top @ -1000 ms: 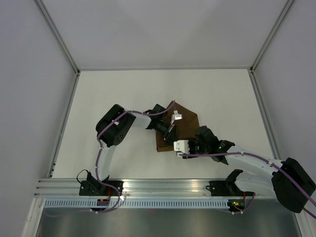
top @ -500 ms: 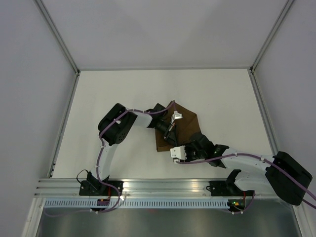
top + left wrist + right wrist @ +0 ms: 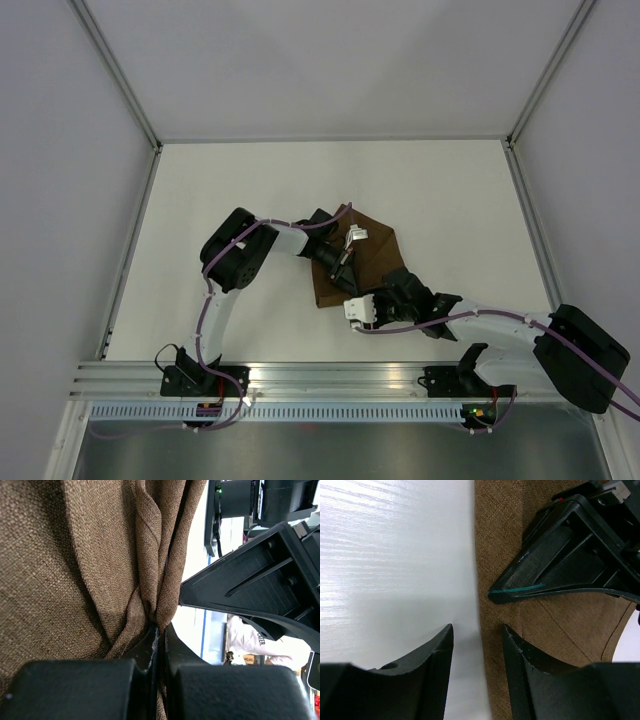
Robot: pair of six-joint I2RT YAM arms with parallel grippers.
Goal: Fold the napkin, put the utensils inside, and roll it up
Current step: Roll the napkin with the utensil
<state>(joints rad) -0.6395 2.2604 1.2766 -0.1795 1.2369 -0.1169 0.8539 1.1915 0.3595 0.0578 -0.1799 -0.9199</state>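
Pinching a bunched ridge of the plain dark brown cloth napkin (image 3: 378,248): left gripper (image 3: 159,632), black jaws fully closed on the fabric, creases fanning out from the pinch; napkin lies rumpled on the white table top (image 3: 220,200), roughly mid-table and slightly right of centre, between the two arms; right gripper (image 3: 477,630) about half open, nothing in it; its jaws straddle the napkin's straight edge, one over bare table, the other over cloth; can't tell whether they touch the surface; left gripper's black finger (image 3: 555,555) rests on the cloth just ahead of the right one
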